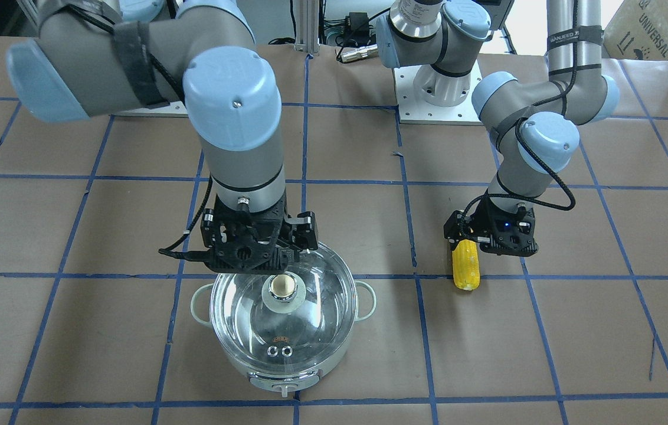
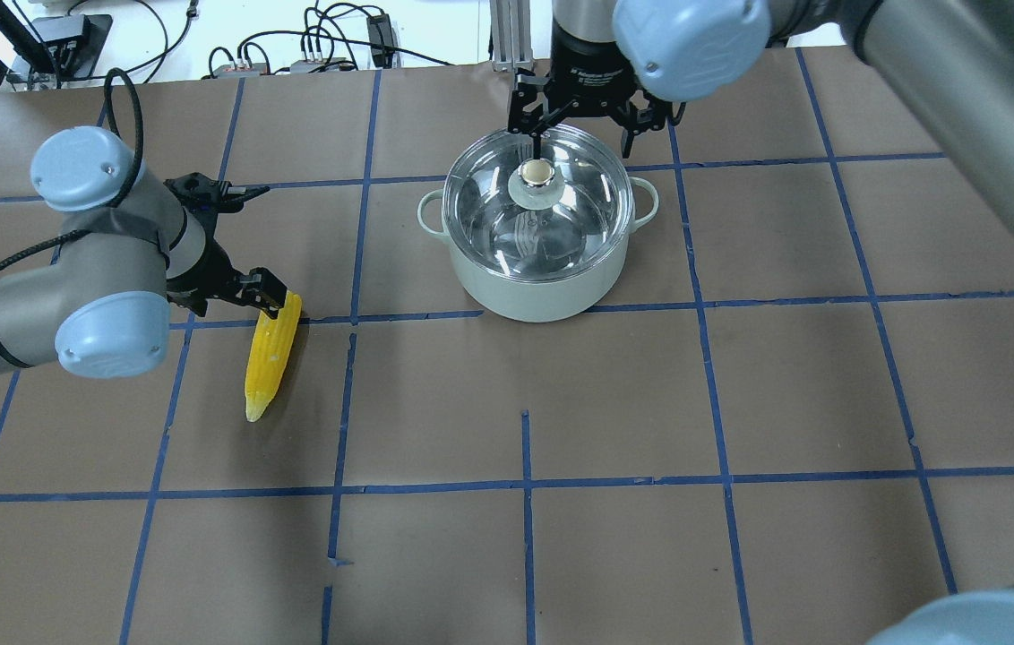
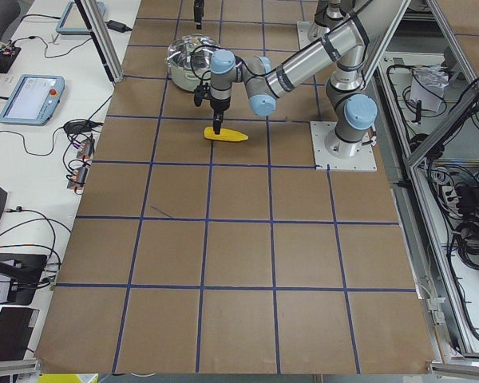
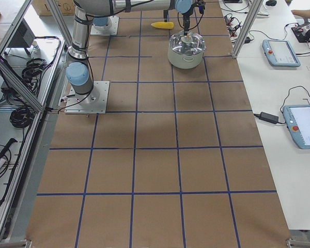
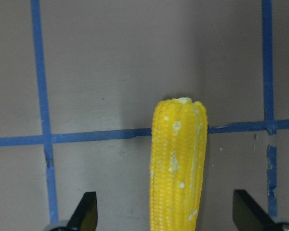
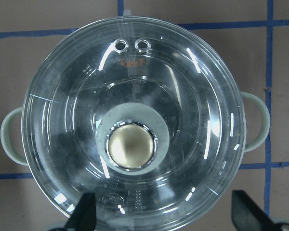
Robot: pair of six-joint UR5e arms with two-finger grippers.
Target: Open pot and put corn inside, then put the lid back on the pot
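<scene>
The steel pot stands at the far middle of the table, and the glass lid sits on it with its beige knob up. My right gripper hangs open above the lid and holds nothing; in the right wrist view its fingertips sit to either side of the lid's knob. It also shows in the front view. The yellow corn lies flat on the table to the pot's left. My left gripper hovers open over its thick end, one finger on each side, not touching it. The corn also shows in the front view.
Brown table paper with a blue tape grid. The white mounting plate of an arm base is at the robot's side. Side benches with tablets and cables flank the table ends.
</scene>
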